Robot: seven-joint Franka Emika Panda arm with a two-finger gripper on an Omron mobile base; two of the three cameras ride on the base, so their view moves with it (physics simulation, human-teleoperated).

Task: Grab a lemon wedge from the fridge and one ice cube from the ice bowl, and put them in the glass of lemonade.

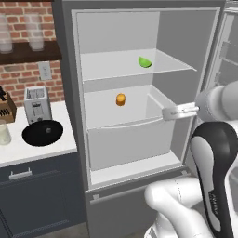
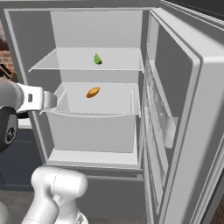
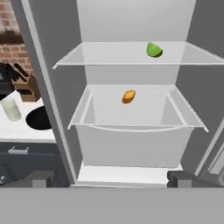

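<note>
The fridge [image 1: 66, 69] stands open, its door [image 2: 175, 109] swung to the right. A small green lemon wedge [image 1: 145, 62] [image 2: 97, 59] [image 3: 154, 50] lies on the upper white shelf, right of its middle. My gripper [image 1: 168, 113] [image 2: 51, 99] [image 3: 111, 179] hovers in front of the drawer's rim, below the wedge and apart from it. It is open and holds nothing, with its fingertips [image 3: 39, 178] spread wide. On the counter to the left sit the black ice bowl [image 1: 42, 132] [image 3: 38, 118] and the glass of lemonade [image 1: 3, 133] [image 3: 11, 109].
A small round orange fruit [image 1: 121, 99] [image 2: 92, 92] [image 3: 128, 96] lies on the lower shelf, above the white drawer [image 1: 125, 139]. A toaster [image 1: 37, 104] and a knife block [image 1: 4, 108] stand behind the bowl. Frosted glasses [image 1: 35, 32] sit on a wall shelf.
</note>
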